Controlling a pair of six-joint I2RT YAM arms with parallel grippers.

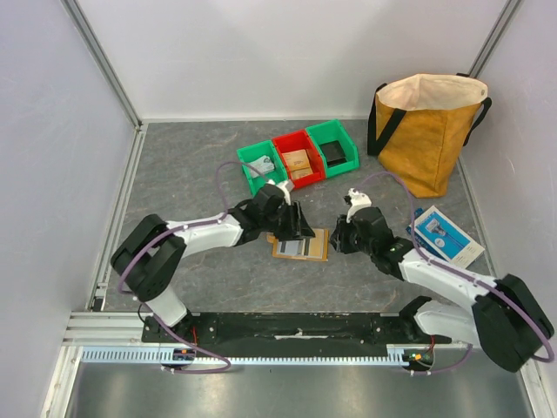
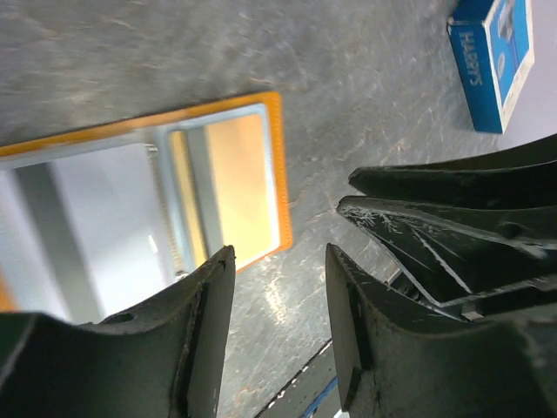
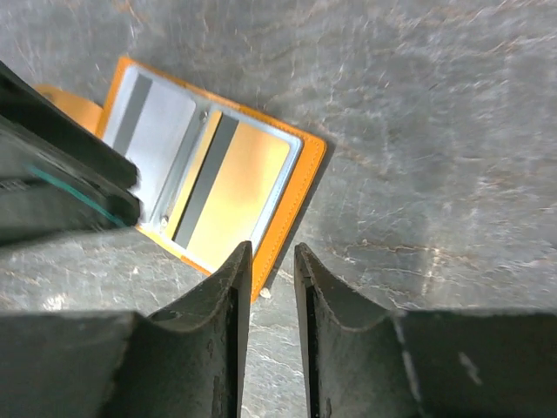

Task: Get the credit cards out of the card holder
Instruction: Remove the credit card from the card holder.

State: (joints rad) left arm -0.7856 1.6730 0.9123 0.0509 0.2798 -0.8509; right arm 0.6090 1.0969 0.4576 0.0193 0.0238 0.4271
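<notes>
The card holder (image 1: pixel 301 245) lies open and flat on the grey table, tan-orange rim up, under my left gripper. In the right wrist view the card holder (image 3: pixel 305 178) shows a greyish-white card (image 3: pixel 161 131) with a dark stripe in its far half and a card (image 3: pixel 235 187) that looks yellowish in the near half. Both cards sit in their sleeves. My left gripper (image 2: pixel 278 252) is open and empty, above the holder's (image 2: pixel 274 165) back part. My right gripper (image 3: pixel 271 248) is slightly open and empty, its tips at the holder's near edge.
Three bins stand behind: green (image 1: pixel 259 165), red (image 1: pixel 298 159), green (image 1: pixel 332 146). A mustard bag (image 1: pixel 426 131) stands at the back right. A blue-and-white box (image 1: pixel 444 235) lies behind the right arm; it also shows in the left wrist view (image 2: pixel 496 52).
</notes>
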